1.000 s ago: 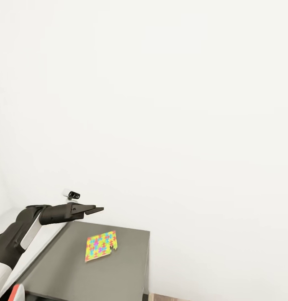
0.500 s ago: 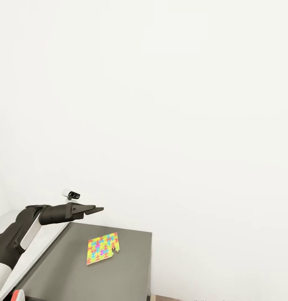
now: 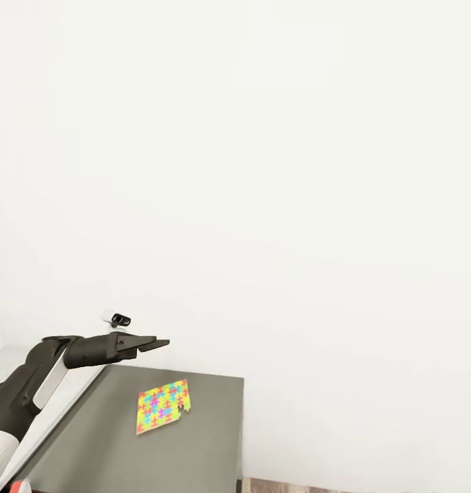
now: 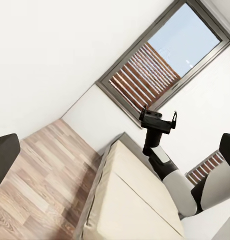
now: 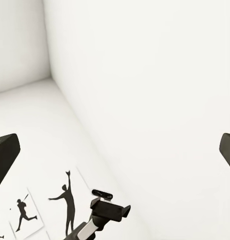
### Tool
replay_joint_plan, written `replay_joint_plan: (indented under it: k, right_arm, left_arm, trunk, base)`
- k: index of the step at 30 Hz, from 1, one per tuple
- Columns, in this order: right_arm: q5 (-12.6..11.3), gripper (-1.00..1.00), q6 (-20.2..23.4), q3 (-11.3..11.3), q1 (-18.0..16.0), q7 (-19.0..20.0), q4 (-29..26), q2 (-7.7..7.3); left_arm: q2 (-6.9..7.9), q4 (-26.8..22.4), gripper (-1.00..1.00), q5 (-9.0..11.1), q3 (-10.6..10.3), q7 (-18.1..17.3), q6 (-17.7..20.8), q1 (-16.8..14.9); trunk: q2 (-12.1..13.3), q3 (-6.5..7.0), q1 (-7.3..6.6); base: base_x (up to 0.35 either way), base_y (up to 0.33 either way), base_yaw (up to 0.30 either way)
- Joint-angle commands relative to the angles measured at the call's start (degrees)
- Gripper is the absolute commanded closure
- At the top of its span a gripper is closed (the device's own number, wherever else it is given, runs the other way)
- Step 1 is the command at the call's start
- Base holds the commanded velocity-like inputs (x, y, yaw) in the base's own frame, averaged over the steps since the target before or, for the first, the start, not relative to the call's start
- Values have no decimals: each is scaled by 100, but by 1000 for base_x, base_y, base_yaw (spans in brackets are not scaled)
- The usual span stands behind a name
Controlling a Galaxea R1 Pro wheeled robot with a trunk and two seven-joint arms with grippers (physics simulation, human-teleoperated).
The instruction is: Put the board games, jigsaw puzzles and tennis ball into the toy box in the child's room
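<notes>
Holding my left gripper (image 3: pixel 155 344) unclenched and empty above the dark grey table (image 3: pixel 112 445), I note the jigsaw puzzle (image 3: pixel 162 406) lying flat just below-ahead, nearest my left arm.

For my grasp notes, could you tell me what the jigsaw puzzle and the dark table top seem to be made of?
The jigsaw puzzle looks like thin printed cardboard: flat, matte, bright interlocking pieces, notched edge. The table top looks like dark grey matte laminate, smooth and without grain, though the render leaves this open.
</notes>
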Motion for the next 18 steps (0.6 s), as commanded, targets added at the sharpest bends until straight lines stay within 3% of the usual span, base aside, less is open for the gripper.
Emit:
replay_joint_plan:
  k: [1,7,18]
  right_arm:
    - [-19,-100,60,3,4,3,-2,-2]
    - [84,-100,67,5,1,-31,0,-3]
    - [168,-100,73,-2,0,-40,62,2]
  left_arm:
    - [6,4,-100,17,-17,-15,61,-4]
    - [6,8,-100,17,-11,-9,61,-7]
    - [9,9,-100,17,-8,-9,61,-4]
  trunk:
    - [-3,-7,3]
    - [-3,-45,3]
    - [-3,-108,3]
  base:
    - [71,47,-93]
    - [115,82,-93]
    - [17,11,-83]
